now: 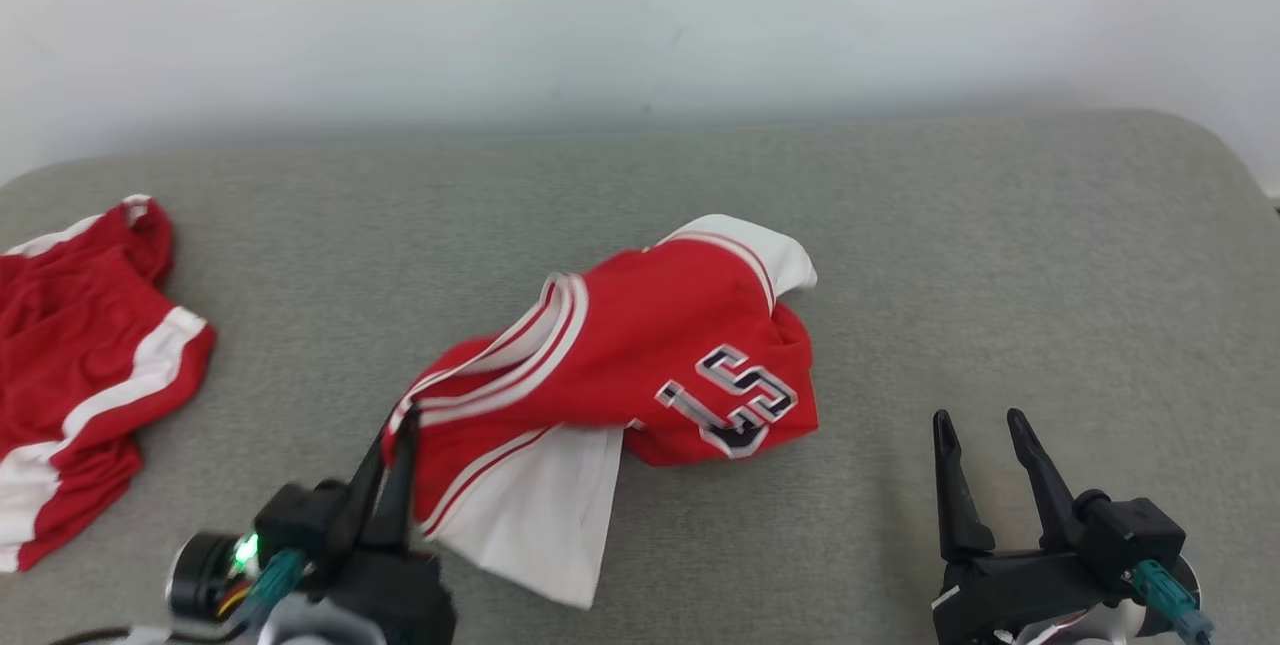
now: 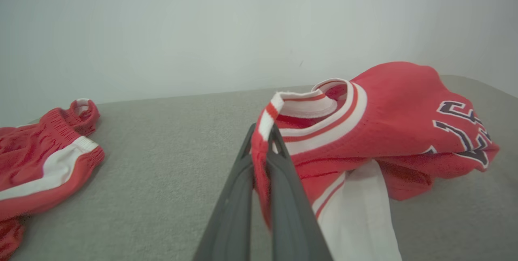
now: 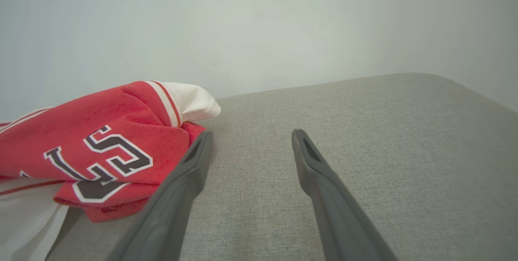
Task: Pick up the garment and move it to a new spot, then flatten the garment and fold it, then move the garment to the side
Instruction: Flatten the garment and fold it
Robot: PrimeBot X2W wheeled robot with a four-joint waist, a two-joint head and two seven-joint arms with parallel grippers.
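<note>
Head and wrist views at the pick-up step. The left claw [image 1: 398, 433] is clamped tight on a narrow fold of the striped trim [image 2: 268, 117] at the near left edge of the jersey [image 1: 650, 345]. The right claw [image 1: 978, 417] stands spread and empty, low over the surface just to the right of the jersey and apart from it. The jersey lies crumpled near the middle of the surface, its red body bunched up and a white panel [image 1: 540, 515] spilling toward the robot. Likely faults from here: the hold takes in only the trim, so the weight of the hanging cloth may pull it out of the claw during the lift. A lift by one edge would probably leave the jersey twisted and harder to flatten. The white panel may drag and catch on the woven cover. A carry to the robot's left could drop the jersey onto the red shorts [image 1: 80, 355], which lie at the far left edge, well apart from it. The surface [image 1: 1000, 255] is a grey, coarse-woven padded top with rounded far corners. Behind it rises a plain pale wall [image 1: 640, 15].
</note>
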